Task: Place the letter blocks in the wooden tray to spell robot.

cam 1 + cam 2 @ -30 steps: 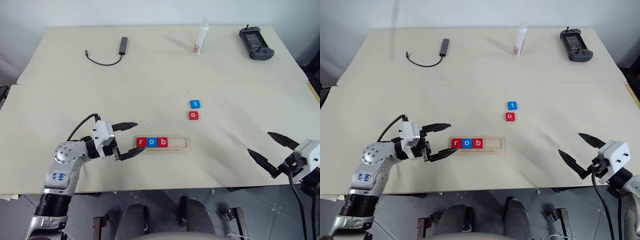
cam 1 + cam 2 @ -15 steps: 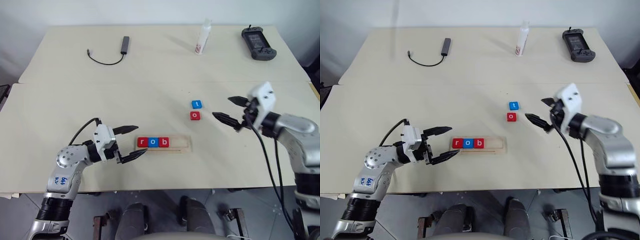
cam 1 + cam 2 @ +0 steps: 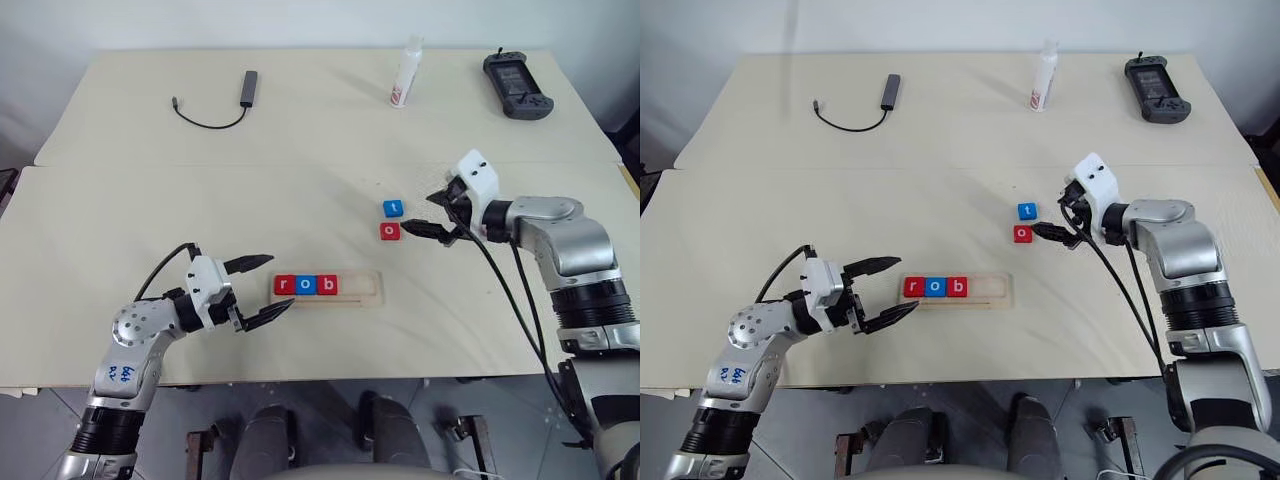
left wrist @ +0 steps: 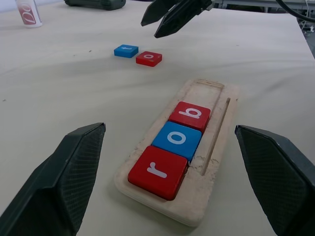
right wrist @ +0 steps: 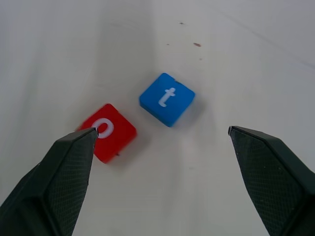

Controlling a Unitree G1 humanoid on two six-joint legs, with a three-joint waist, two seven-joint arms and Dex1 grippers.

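Note:
The wooden tray (image 3: 364, 290) lies at the table's middle front. A red r (image 3: 284, 285), a blue o (image 3: 305, 285) and a red b (image 3: 327, 285) fill its left part. Behind it and to the right, a blue t (image 3: 393, 208) and a red o (image 3: 389, 231) lie loose on the table. My right gripper (image 3: 419, 213) hangs open just right of these two, pointing at them; the right wrist view has the t (image 5: 167, 99) and the o (image 5: 107, 132) ahead between its fingers. My left gripper (image 3: 279, 281) is open at the tray's left end, holding nothing.
Along the far side lie a black cable with an adapter (image 3: 225, 105), a white bottle (image 3: 404, 75) and a black controller (image 3: 514, 85). A seam (image 3: 200, 167) runs across between the two tabletops.
My right arm has swung from the table's front right edge up and leftward to the loose t and o, still open. The left gripper has stayed by the tray.

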